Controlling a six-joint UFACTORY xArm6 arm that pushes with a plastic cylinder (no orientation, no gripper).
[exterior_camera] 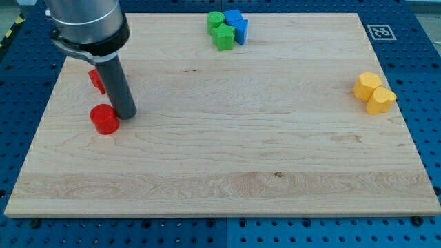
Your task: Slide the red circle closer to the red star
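My tip point(126, 114), a bare rod with no jaws to open or close, is set against the red circle point(104, 119) on its right, while the red star point(96, 79), half hidden by the rod, lies just above, near the wooden board point(241, 151)'s left edge.

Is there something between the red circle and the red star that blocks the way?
No block lies between the red circle and the red star. Only my tip, beside the circle on the view's right, stands near the path.
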